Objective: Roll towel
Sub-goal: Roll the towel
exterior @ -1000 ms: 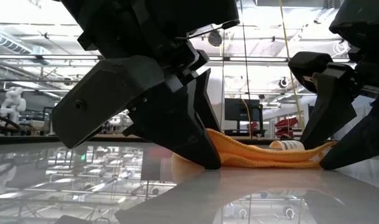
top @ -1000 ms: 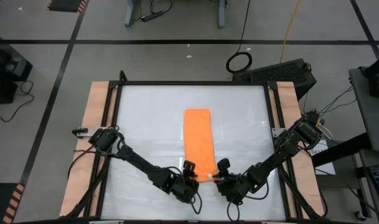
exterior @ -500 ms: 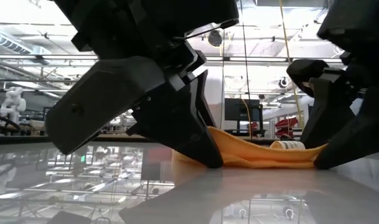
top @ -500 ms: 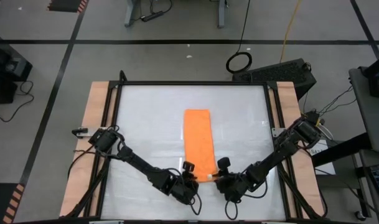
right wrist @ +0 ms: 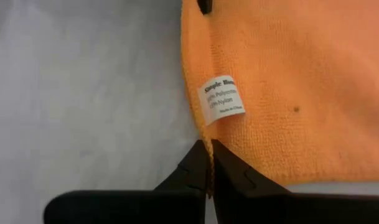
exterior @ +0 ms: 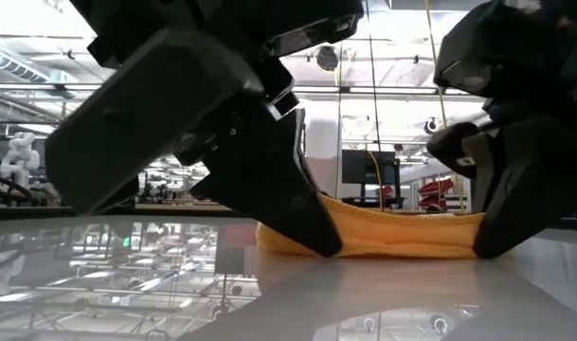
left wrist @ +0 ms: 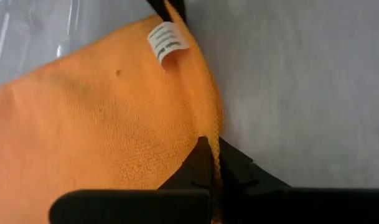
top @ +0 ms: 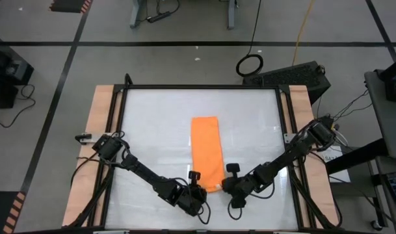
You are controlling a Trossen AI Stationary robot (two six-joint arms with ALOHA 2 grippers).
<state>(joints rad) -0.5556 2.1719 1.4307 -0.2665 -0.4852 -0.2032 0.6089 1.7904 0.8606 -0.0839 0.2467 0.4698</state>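
The towel (top: 207, 151) lay as a long strip down the middle of the desk (top: 152, 130), running away from both arms, its near end pinched by the left claw (top: 196, 189) and right claw (top: 225, 185) together.

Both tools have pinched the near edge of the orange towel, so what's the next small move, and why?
Probably lift that edge slightly and turn it over toward the far end to start the roll. The left tool and right tool are each shut on a near corner of the towel, which otherwise lies flat as a long strip, with nothing rolled yet.
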